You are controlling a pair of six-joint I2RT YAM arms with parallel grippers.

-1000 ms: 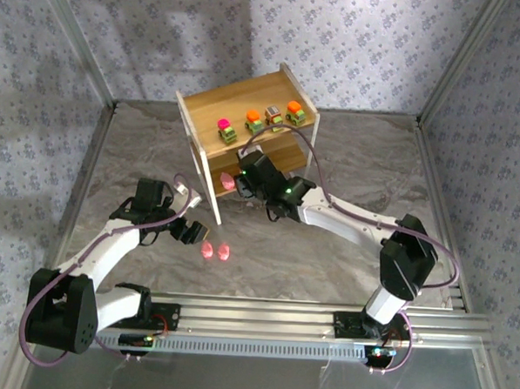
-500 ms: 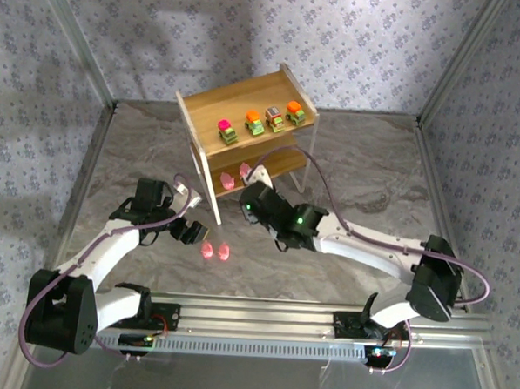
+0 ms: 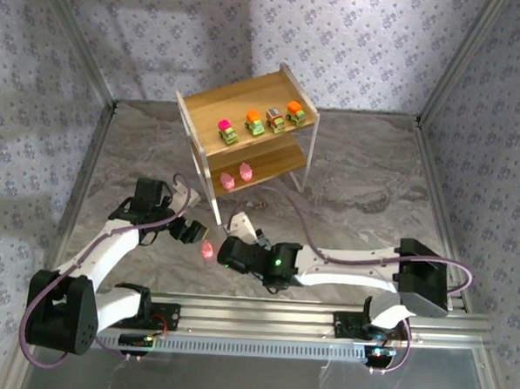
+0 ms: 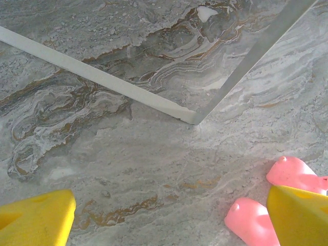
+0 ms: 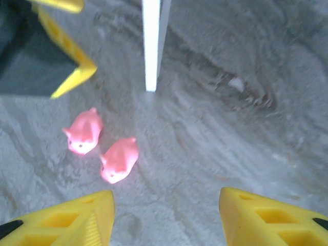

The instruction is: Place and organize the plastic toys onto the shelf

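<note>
The wooden shelf [image 3: 205, 106] stands at the back with several little cars [image 3: 255, 123] in a row on its top tier and two pink figures [image 3: 228, 182] on the lower tier. Two more pink figures [image 5: 119, 159] lie side by side on the table near the shelf's front leg [image 5: 152, 46]. My right gripper [image 5: 166, 218] hangs open just short of them, nothing between its fingers; from above it [image 3: 222, 249] covers one of the pair. My left gripper [image 4: 169, 220] is open over bare table, the pink pair [image 4: 251, 220] beside its right finger [image 4: 300, 215].
The two grippers [image 3: 191, 232] are close together by the shelf's front left leg. Flower-patterned walls with metal posts [image 3: 80, 50] enclose the marbled table [image 3: 365, 183]. The arm rail [image 3: 262, 321] runs along the near edge.
My right arm drew back from the shelf's lower tier, where a second pink figure now stands, and swung down-left to the pair on the table, jaws widening. The left arm stayed put.
</note>
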